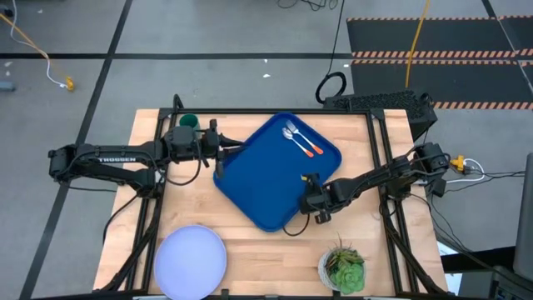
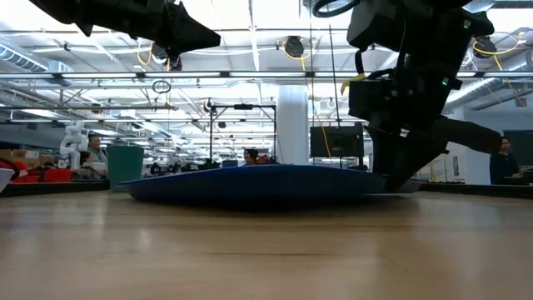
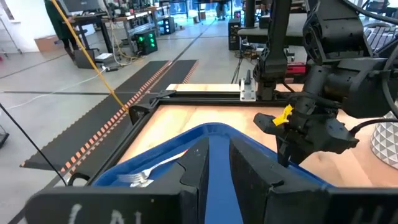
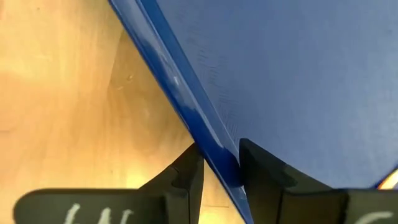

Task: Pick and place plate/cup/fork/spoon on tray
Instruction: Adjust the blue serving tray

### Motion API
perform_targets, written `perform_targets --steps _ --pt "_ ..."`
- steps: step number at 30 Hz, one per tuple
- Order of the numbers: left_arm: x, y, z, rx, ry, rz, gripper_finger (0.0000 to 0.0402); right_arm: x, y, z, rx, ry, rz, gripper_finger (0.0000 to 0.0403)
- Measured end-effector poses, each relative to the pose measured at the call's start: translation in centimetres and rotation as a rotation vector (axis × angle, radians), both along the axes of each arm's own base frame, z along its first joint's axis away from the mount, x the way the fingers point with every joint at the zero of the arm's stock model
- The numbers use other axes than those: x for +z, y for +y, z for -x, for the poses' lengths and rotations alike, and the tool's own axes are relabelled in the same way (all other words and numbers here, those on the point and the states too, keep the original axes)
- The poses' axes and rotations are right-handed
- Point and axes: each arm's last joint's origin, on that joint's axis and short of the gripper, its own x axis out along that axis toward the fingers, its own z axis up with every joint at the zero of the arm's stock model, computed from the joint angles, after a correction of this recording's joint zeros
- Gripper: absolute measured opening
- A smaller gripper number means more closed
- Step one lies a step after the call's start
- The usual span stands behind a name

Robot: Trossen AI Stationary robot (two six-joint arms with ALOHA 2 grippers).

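Wooden tabletop (image 1: 266, 233), blue tray (image 1: 266, 179) turned at an angle mid-table, fork (image 1: 294, 142) and spoon (image 1: 306, 143) lying inside near its far corner. Left gripper (image 1: 221, 153) is raised and empty; right gripper (image 1: 311, 202) pinches the tray's rim. Cup (image 1: 188, 122) stands behind the left arm; plate (image 1: 191, 262) and potted plant (image 1: 343, 268) sit along the near edge.

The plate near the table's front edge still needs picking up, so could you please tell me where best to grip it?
Grip the plate at its rim, coming in low from the side. It lies flat on the table, so only the thin edge offers a hold for a claw.
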Motion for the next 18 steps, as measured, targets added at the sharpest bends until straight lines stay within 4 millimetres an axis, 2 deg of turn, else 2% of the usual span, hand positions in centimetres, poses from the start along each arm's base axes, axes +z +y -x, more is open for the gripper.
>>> perform_targets --steps 12,18 --pt "0.0 -0.1 0.0 -0.037 0.002 -0.013 0.0067 -0.2 1.2 0.1 -0.108 0.002 -0.194 0.0084" --pt "-0.2 -0.3 0.0 -0.084 0.026 -0.001 0.0067 -0.3 1.9 -0.6 -0.155 -0.058 -0.303 0.0084"
